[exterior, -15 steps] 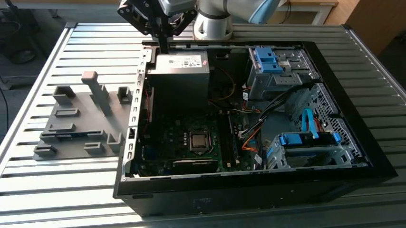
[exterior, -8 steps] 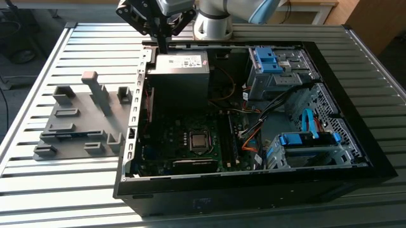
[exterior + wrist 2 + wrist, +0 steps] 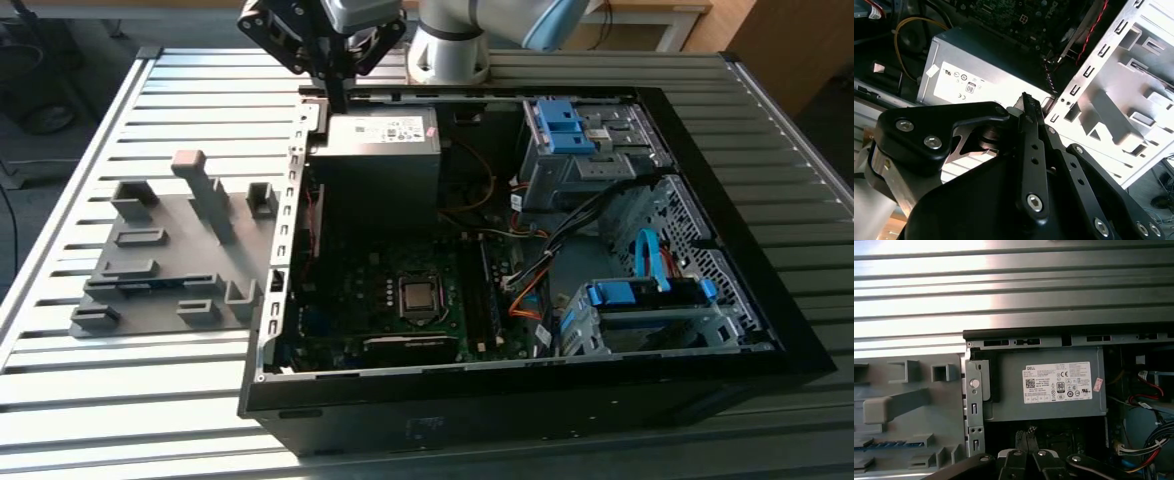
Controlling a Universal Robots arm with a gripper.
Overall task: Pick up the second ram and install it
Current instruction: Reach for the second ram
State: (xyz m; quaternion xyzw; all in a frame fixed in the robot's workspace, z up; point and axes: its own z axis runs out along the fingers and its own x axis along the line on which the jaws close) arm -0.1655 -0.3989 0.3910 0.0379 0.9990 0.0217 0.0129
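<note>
Hovering over the power-supply box [image 3: 380, 165], my claw [image 3: 334, 105] is pressed together, apparently empty. The second ram [image 3: 881, 444] sits apart in the grey fixture plate [image 3: 187, 262], long axis parallel to the box's labelled face.

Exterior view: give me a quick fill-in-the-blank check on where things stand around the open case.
1. The black end effector hangs over the grey metal power-supply box, whose label is ____.
2. The grey slotted fixture plate lies on the exterior view's ____ of the open black computer case.
3. The bright blue plastic drive-bay clips sit in the case towards the exterior view's ____.
Missing words: white; left; right.
</note>
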